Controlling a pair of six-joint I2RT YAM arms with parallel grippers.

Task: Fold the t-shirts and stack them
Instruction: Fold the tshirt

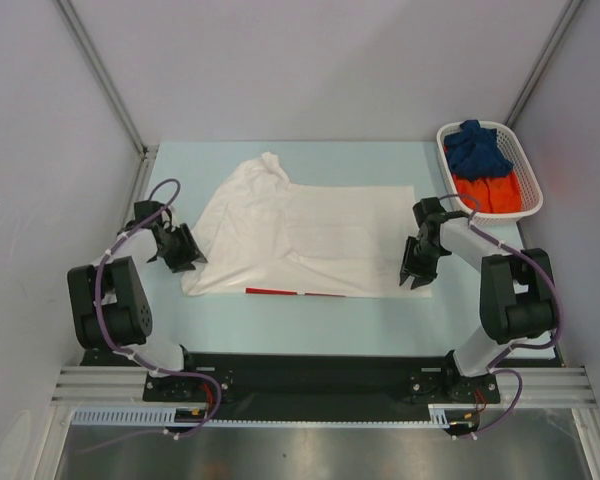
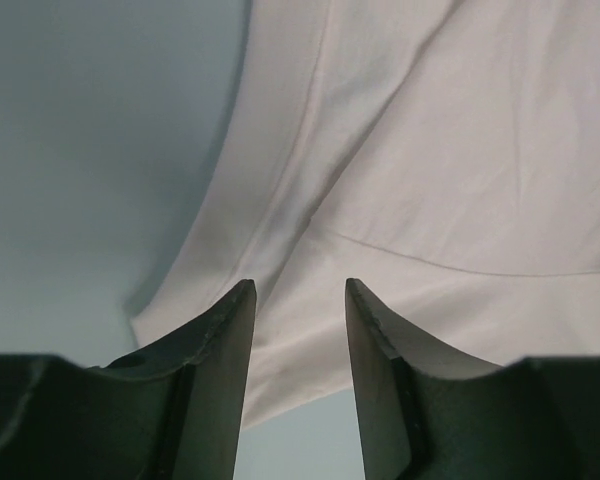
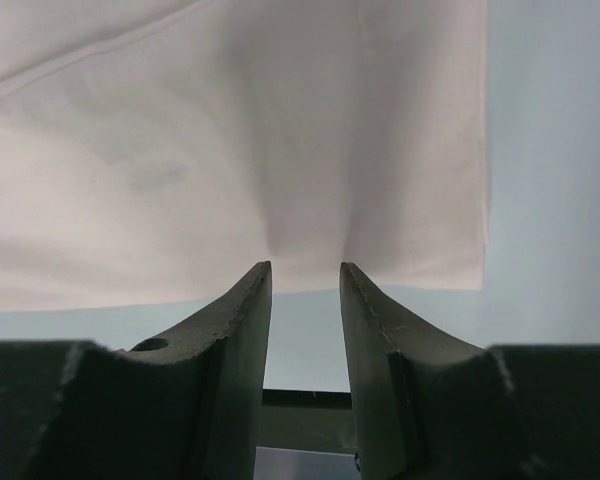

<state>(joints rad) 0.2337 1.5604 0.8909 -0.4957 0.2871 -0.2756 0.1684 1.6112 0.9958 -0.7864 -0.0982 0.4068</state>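
Note:
A white t-shirt (image 1: 305, 240) lies spread on the pale blue table, bunched at its far left, with a thin red strip of print (image 1: 290, 293) showing along its near edge. My left gripper (image 1: 187, 258) is open and empty at the shirt's near left corner; in the left wrist view (image 2: 300, 290) the white cloth (image 2: 430, 170) lies under its fingertips. My right gripper (image 1: 416, 277) is open and empty at the near right corner; in the right wrist view (image 3: 305, 270) its tips reach the shirt's edge (image 3: 230, 150). A dark blue shirt (image 1: 477, 148) and an orange shirt (image 1: 488, 193) lie in the basket.
A white plastic lattice basket (image 1: 526, 171) stands at the table's far right corner. Grey walls and metal frame posts enclose the table on three sides. A black rail with the arm bases runs along the near edge.

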